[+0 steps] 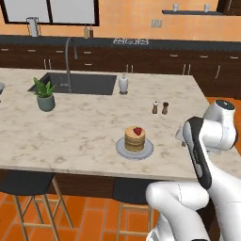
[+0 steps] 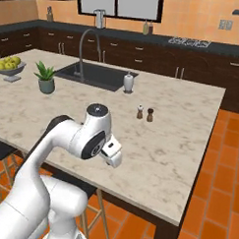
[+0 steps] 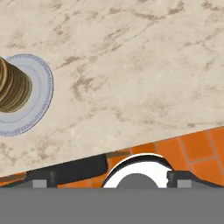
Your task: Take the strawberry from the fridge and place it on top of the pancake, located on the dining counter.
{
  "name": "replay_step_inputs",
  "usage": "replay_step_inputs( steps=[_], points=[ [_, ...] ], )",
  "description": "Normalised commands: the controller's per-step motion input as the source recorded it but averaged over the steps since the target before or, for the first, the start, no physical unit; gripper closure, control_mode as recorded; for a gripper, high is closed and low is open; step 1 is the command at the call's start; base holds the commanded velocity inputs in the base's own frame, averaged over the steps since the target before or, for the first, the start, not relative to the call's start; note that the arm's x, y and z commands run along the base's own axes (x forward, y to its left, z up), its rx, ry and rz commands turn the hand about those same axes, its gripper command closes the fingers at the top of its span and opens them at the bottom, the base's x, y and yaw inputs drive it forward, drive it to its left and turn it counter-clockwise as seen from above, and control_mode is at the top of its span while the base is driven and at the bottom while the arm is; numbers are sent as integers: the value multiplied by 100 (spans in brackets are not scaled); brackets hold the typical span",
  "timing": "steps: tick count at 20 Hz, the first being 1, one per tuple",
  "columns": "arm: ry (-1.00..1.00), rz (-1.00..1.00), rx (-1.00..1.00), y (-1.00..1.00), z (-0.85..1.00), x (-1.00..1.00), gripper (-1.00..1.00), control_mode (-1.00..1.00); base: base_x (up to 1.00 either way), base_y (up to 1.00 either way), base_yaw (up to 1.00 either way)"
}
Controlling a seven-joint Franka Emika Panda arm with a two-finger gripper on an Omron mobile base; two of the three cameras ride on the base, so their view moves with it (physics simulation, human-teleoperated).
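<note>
Your strawberry (image 1: pixel 137 131) sits on the pancake (image 1: pixel 135 139); your gripper (image 3: pixel 112 181) is spread wide, holding nothing.

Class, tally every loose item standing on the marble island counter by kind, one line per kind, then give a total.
Potted plant: 1
Soap dispenser: 1
Shakers: 2
Plate with pancake stack: 1
Strawberry on the stack: 1
Fruit bowl: 1
Total: 7
</note>
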Motion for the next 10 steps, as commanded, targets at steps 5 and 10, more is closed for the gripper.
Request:
replay_step_inputs(
  steps=[5,10],
  points=[
    [-8,-14,4,-80,28,-41,-100,-100,0,0,0],
    [-10,-18,2,-63,66,-30,-100,-100,0,0,0]
  ],
)
